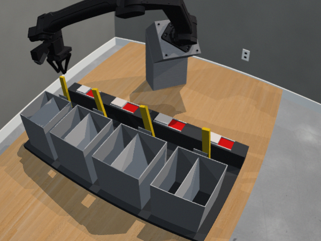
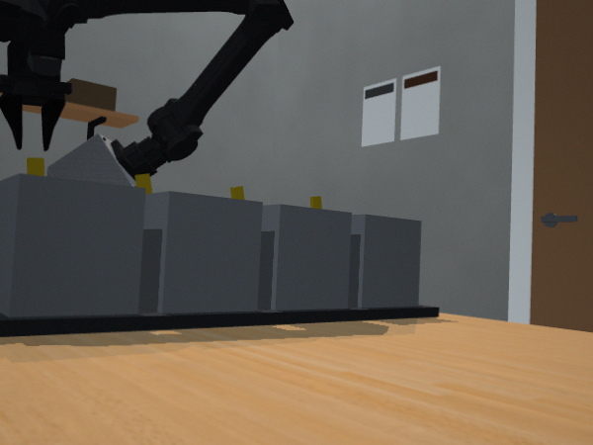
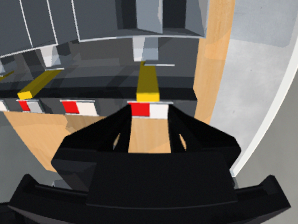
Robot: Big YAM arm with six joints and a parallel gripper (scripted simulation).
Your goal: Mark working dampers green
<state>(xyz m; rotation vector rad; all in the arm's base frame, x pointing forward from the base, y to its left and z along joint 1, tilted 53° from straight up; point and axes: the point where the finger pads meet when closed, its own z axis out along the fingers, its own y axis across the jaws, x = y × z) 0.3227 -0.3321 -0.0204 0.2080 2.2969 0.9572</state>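
Four grey box dampers stand in a row on a black base: first point(image 1: 44, 118), second point(image 1: 80, 134), third point(image 1: 128, 158), fourth point(image 1: 187, 187). Each has an upright yellow lever behind it. The sliders point(image 1: 86, 90), point(image 1: 123, 104), point(image 1: 169, 121), point(image 1: 222, 140) all show red beside a pale cover. My gripper point(image 1: 61, 70) hangs just above the top of the leftmost lever point(image 1: 65, 88), fingers apart and empty. In the side view the gripper point(image 2: 32, 143) is clear above the lever tip point(image 2: 36, 166). In the wrist view the lever point(image 3: 148, 83) and its slider point(image 3: 150, 108) lie between my fingers.
The arm's grey pedestal point(image 1: 167, 59) stands behind the slider rail. A white skirting edge point(image 1: 80, 62) runs along the left, close to my gripper. A wall shelf point(image 2: 79, 111) is behind the arm in the side view.
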